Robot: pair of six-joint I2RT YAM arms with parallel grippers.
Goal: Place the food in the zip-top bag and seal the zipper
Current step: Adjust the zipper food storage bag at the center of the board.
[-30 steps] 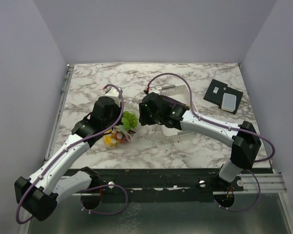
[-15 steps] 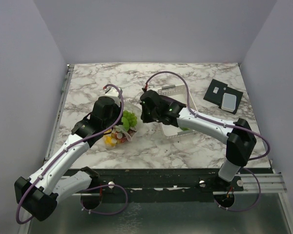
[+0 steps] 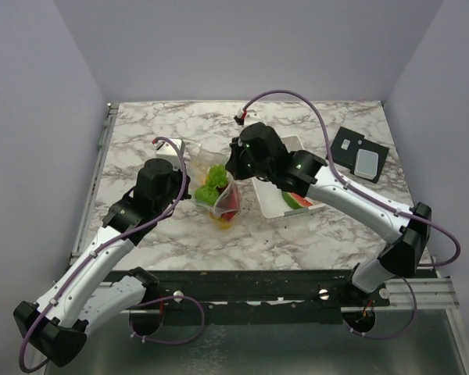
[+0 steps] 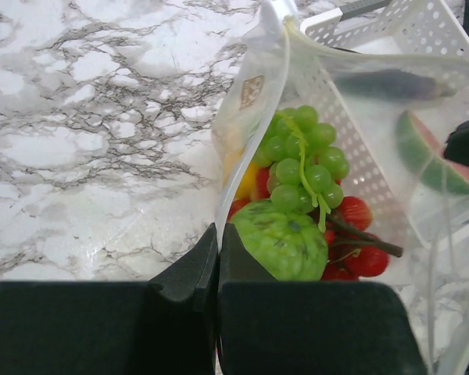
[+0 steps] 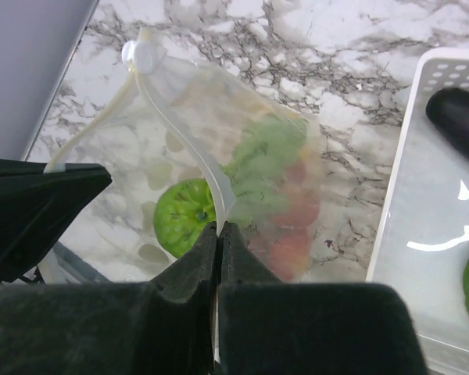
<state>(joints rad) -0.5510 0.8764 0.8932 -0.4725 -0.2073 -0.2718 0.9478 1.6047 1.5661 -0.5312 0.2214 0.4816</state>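
Note:
The clear zip-top bag (image 3: 221, 195) hangs between my two grippers, its mouth upward. Inside it I see green grapes (image 4: 301, 160), a round green fruit (image 4: 281, 238), red fruits (image 4: 358, 234) and a yellow piece. My left gripper (image 4: 217, 234) is shut on the bag's left edge, and my right gripper (image 5: 219, 230) is shut on the other edge, on the zipper strip (image 5: 191, 148). The green fruit (image 5: 184, 215) shows through the plastic. A watermelon slice (image 3: 297, 201) and a dark eggplant (image 5: 461, 117) lie in the white basket (image 3: 266, 205), outside the bag.
The white basket sits just right of the bag, under my right arm. A black device with a pale card (image 3: 359, 154) lies at the back right. Marble tabletop (image 3: 141, 133) stretches to the left and behind; purple walls close in the sides.
My right gripper has shut on the bag's edge. My right arm has raised its side of the bag, so it now hangs upright. The watermelon in the basket is uncovered.

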